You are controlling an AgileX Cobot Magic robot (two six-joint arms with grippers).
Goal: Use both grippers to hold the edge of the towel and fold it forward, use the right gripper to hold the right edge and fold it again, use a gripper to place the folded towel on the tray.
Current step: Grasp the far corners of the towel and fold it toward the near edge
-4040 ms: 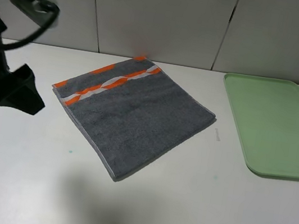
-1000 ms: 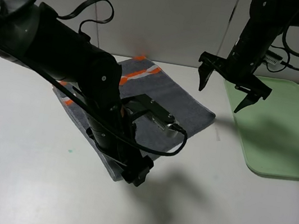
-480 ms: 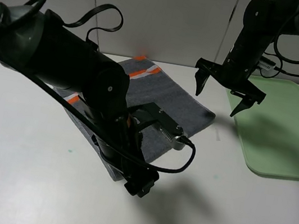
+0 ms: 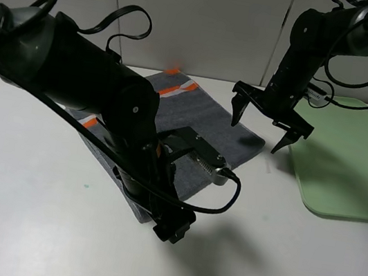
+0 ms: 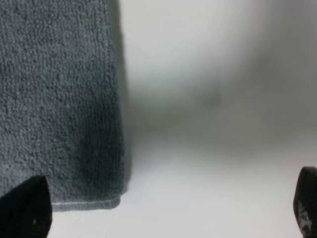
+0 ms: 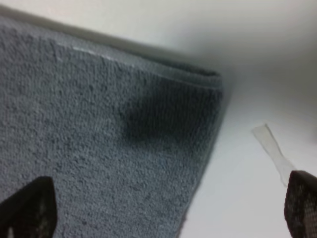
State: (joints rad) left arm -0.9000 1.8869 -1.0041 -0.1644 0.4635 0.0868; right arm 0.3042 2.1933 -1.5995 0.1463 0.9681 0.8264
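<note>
The dark grey towel (image 4: pixel 200 123) lies flat on the white table, its orange-and-white stripes (image 4: pixel 167 92) at the far left end. My left gripper (image 4: pixel 171 228) hangs low over the towel's near corner. In the left wrist view it (image 5: pixel 166 208) is open and empty, and the hemmed corner (image 5: pixel 111 201) lies just inside one fingertip (image 5: pixel 27 210). My right gripper (image 4: pixel 270 127) is open and empty just above the towel's right corner (image 4: pixel 261 143). The right wrist view shows that corner (image 6: pixel 213 82) between the spread fingertips (image 6: pixel 29 206). The pale-green tray (image 4: pixel 342 156) lies at the right.
A small strip of clear tape (image 4: pixel 268 167) lies on the table between the towel and the tray, and also shows in the right wrist view (image 6: pixel 272 148). The bulky left arm (image 4: pixel 87 84) covers much of the towel's left half. A white panelled wall stands behind the table.
Both arms came in from the edges over four seconds. In the last second the right gripper moved left and lower toward the towel's right corner, and the left gripper stayed still over the near corner.
</note>
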